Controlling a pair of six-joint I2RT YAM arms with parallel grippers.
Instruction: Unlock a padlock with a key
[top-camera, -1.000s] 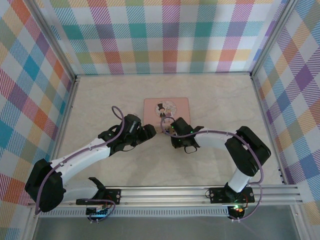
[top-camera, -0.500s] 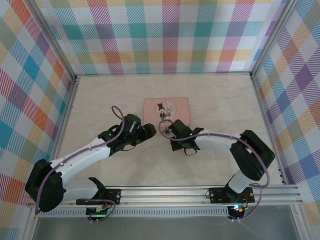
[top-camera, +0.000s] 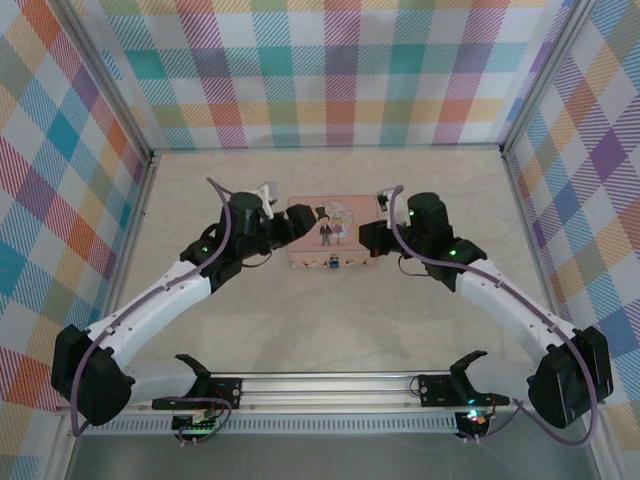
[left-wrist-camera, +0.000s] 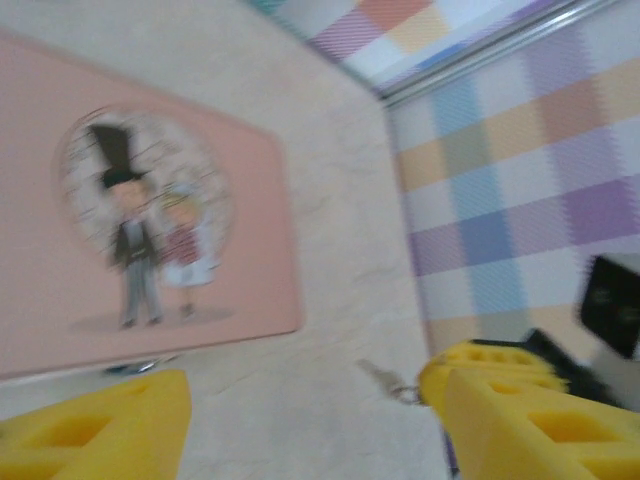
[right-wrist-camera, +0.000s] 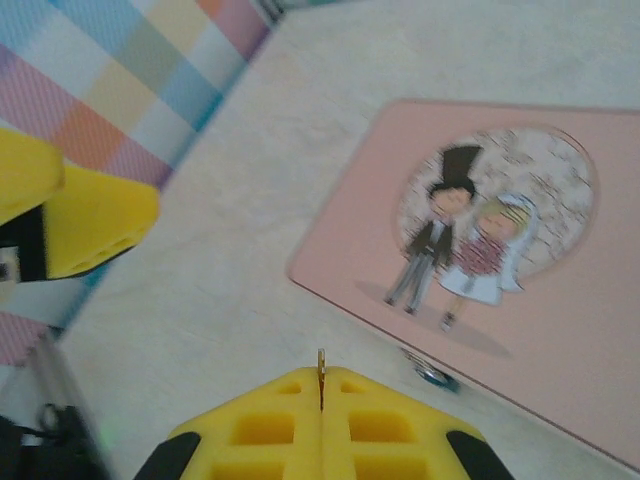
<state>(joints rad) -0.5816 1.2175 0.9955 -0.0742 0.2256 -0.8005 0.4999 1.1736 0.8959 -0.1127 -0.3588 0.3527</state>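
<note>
The padlock (right-wrist-camera: 430, 375) is a tiny teal body with a silvery shackle, lying against the near edge of the pink tin (right-wrist-camera: 520, 330). It is a blue speck in the top view (top-camera: 333, 265) and a blur under the tin's edge in the left wrist view (left-wrist-camera: 132, 367). My right gripper (right-wrist-camera: 321, 385) is shut on the key (right-wrist-camera: 321, 362), whose thin tip pokes out between the fingers. A small key with a ring (left-wrist-camera: 383, 376) shows beside the yellow finger (left-wrist-camera: 530, 410). My left gripper (left-wrist-camera: 305, 420) is open with nothing between its fingers. The grippers flank the tin, left (top-camera: 290, 230) and right (top-camera: 368, 240).
The pink tin (top-camera: 345, 235) with cartoon figures on its lid lies mid-table between both arms. Plaid walls (top-camera: 330, 70) enclose the table on three sides. Bare tabletop (top-camera: 330, 320) lies between the tin and the arm bases.
Both grippers have moved away from their meeting point in front of the tin, back and apart to its two sides. The right gripper has shut on the key.
</note>
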